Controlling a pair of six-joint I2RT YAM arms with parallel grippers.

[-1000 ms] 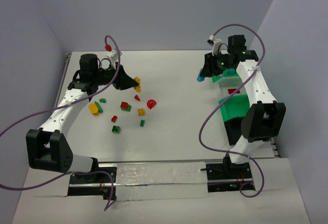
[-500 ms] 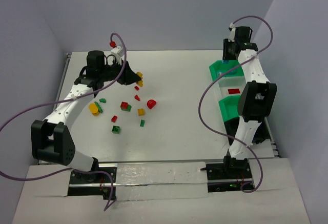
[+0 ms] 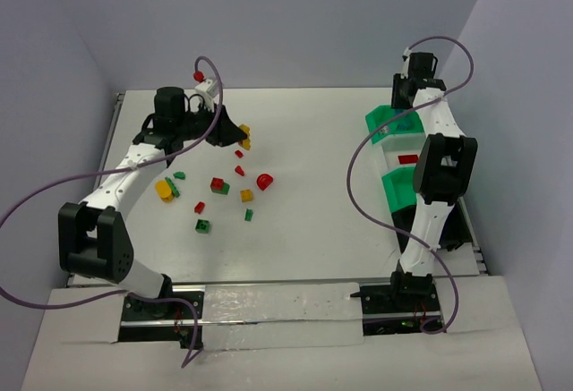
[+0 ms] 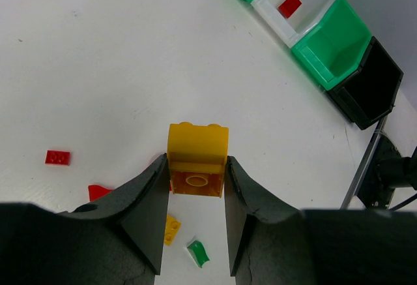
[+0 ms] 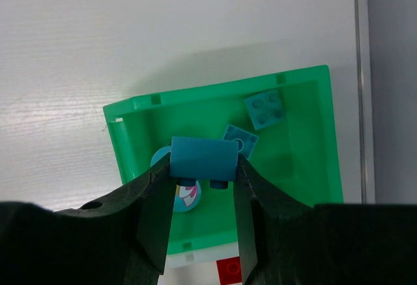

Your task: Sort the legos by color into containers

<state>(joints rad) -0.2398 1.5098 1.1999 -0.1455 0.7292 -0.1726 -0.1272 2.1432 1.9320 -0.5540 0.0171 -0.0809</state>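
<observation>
Legos are sorted only in small part. The containers stand in a row along the right edge of the table. The far green bin holds three blue pieces: two blue plates and a round printed piece. The clear bin beside it holds one red plate. The near green bin and the black bin show nothing inside. About ten red, yellow and green pieces lie loose on the left half of the table, so most of the work is judged to be outstanding.

Left end effector:
- The jaws stand narrow and are clamped on the two flanks of a yellow brick.
- The brick's underside faces the wrist camera.
- The brick is raised clear of the table, above the loose pieces and well apart from the containers.
- No bin shows yellow content, so the destination for this brick cannot be read from the views.

Right end effector:
- The jaws stand narrow and are clamped on a blue brick.
- The brick hangs above the far green bin, directly over the blue pieces inside it.
- A release at this position is judged to place the brick with its own colour.
</observation>
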